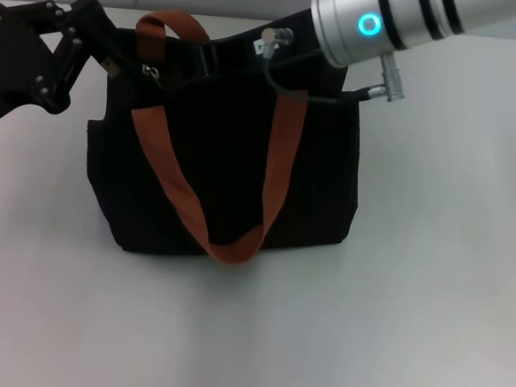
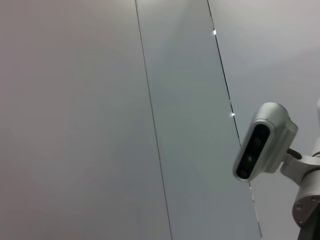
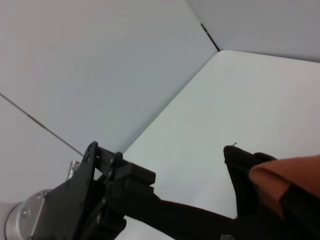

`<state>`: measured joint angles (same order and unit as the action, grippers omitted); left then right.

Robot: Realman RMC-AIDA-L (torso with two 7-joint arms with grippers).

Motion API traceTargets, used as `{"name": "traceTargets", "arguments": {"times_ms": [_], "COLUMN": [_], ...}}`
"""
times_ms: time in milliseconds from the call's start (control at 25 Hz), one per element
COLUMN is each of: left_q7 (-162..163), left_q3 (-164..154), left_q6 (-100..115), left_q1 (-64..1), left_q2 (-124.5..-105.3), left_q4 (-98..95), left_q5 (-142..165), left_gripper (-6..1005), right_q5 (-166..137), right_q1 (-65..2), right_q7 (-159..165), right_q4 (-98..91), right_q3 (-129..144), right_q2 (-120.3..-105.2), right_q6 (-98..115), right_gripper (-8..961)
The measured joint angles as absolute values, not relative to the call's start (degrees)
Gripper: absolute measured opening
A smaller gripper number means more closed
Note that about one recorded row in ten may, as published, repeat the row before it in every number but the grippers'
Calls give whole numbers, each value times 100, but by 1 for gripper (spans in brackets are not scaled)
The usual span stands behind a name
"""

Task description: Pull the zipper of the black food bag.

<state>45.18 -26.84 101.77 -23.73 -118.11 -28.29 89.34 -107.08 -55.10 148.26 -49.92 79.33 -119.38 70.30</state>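
The black food bag [image 1: 225, 165] stands upright in the middle of the table, one orange-brown handle [image 1: 279, 151] draped over the front, the other looped up at the back. The small silver zipper [image 1: 149, 69] sits at the bag's top left corner. My left gripper [image 1: 136, 64] reaches in from the left, its black fingers closed together on the bag's top left corner. It also shows in the right wrist view [image 3: 220, 222], meeting the bag's corner [image 3: 247, 167]. My right gripper [image 1: 276, 41] is at the bag's top edge near the zipper, hard to see against the black bag.
The white table [image 1: 429, 285] spreads in front of and to the right of the bag. A grey panelled wall [image 2: 100, 120] stands behind. A black cable [image 1: 292, 85] from the right arm loops over the bag's top. The left wrist view shows only wall and my head camera [image 2: 262, 142].
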Motion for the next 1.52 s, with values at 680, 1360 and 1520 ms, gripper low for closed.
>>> {"name": "traceTargets", "arguments": {"times_ms": [680,1360,1520], "left_q7": [4609,4658,4658], "left_q3": [-2575,-2575,-2575], "left_q6": [10191,10178,10166], "left_q1": [-2343,-2417,-2417], "left_q2": [-11828,-11828,-11823], "left_q4": [-2821,-2760,-2759], "left_q5": [8920,8910,8910], "left_gripper": [23,24,24], "right_q5": [-10802,-10560,-10504], "right_q1": [-5689,-5913,-5902], "right_q7": [14408,14063,14029], "right_q4": [-5000,-4676,-4659], "right_q3": [7629,7793,7783], "right_q2": [-11918,-11970,-11963], "right_q6": [7264,7057,7072], "right_gripper": [422,467,466]}}
